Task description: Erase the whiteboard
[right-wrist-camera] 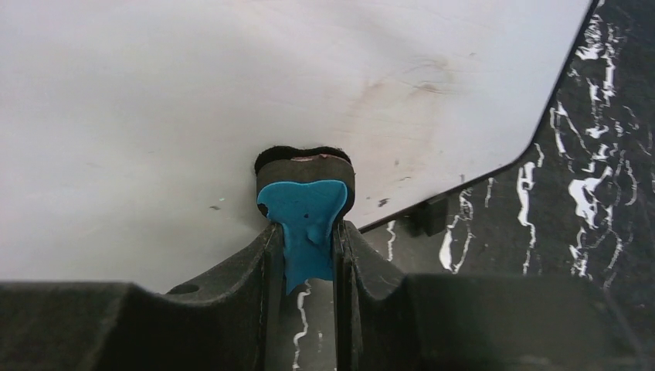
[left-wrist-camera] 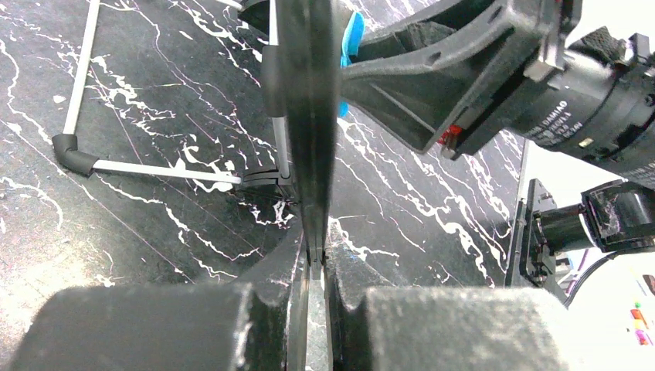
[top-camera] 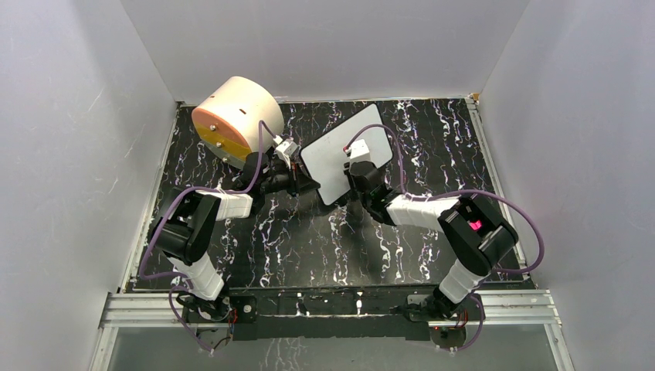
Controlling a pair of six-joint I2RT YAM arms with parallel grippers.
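Left end effector (left-wrist-camera: 313,259) clamps the whiteboard (top-camera: 330,166) by its near-left edge; right end effector (right-wrist-camera: 309,241) grips a blue eraser (right-wrist-camera: 305,212) pressed against its face. Whiteboard sits mid-tabletop (top-camera: 440,131) toward the far edge, long axis pointing diagonally at the far right corner.

The black-and-white left arm (top-camera: 224,205) pointed toward two o'clock, its left tool (left-wrist-camera: 313,259) clamped on the edge of the flat white whiteboard (top-camera: 328,158). The right arm (top-camera: 421,210) angled toward ten o'clock, its right tool (right-wrist-camera: 307,239) pinching a blue eraser (right-wrist-camera: 305,205).
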